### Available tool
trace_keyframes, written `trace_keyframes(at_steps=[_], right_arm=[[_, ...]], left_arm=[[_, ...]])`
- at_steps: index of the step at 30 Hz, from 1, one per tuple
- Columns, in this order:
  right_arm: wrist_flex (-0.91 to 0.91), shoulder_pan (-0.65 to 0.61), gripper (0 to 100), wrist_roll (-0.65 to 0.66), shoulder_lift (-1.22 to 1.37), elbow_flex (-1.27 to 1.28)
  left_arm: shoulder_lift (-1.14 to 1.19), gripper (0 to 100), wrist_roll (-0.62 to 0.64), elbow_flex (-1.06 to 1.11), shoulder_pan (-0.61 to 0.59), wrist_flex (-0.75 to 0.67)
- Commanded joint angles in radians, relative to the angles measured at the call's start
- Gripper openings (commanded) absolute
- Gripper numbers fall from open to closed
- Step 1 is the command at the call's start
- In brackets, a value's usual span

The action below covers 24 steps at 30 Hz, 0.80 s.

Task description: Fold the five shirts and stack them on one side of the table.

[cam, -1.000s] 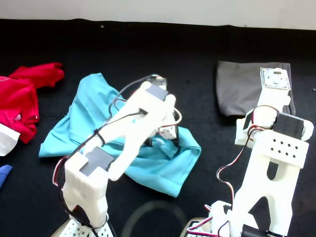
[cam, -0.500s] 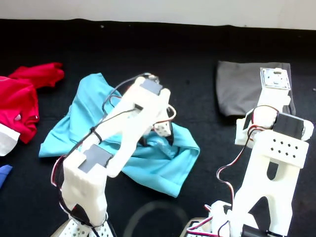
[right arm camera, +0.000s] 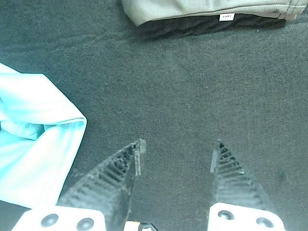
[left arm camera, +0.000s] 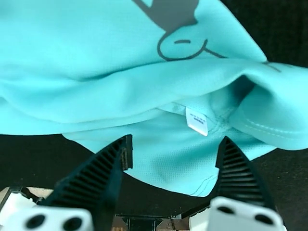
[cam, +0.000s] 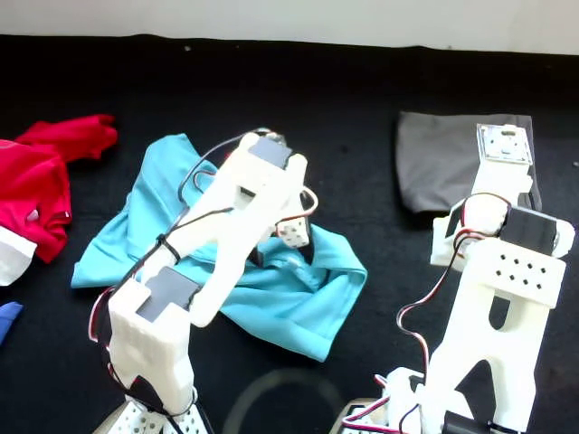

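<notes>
Wide open, the left claw [left arm camera: 175, 142] holds nothing. It hangs just over the crumpled blue-green shirt [left arm camera: 96, 57], close to the neck edge where a little white tag [left arm camera: 196, 120] shows. Seen from high up, this shirt lies in a messy heap near the middle of the black table [cam: 271, 81], and the left arm is stretched out over it. The right claw [right arm camera: 179, 144] is only partly open, with nothing in it, and it hangs above bare table. One corner of the blue-green shirt lies near it. The grey shirt [right arm camera: 202, 7] is folded flat on the right side of the table, well apart from the blue-green one. A red shirt [cam: 36, 181] lies bunched up at the left edge.
</notes>
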Motion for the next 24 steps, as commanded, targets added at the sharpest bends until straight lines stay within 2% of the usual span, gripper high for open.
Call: trace_keyframes(at_steps=[1, 10, 19, 24], right_arm=[[-0.001, 0.012, 22.0, 0.012, -0.036, -0.041], [-0.001, 0.012, 22.0, 0.012, -0.036, -0.041], [-0.001, 0.012, 22.0, 0.011, -0.036, -0.039], [-0.001, 0.012, 22.0, 0.011, -0.035, -0.039]], left_arm=[[-0.053, 28, 0.008, 0.053, -0.013, -0.095], [-0.051, 28, 0.009, 0.151, 0.021, -0.330], [-0.021, 28, 0.009, 0.133, 0.113, -0.347], [0.059, 27, 0.011, 0.131, 0.108, -0.345]])
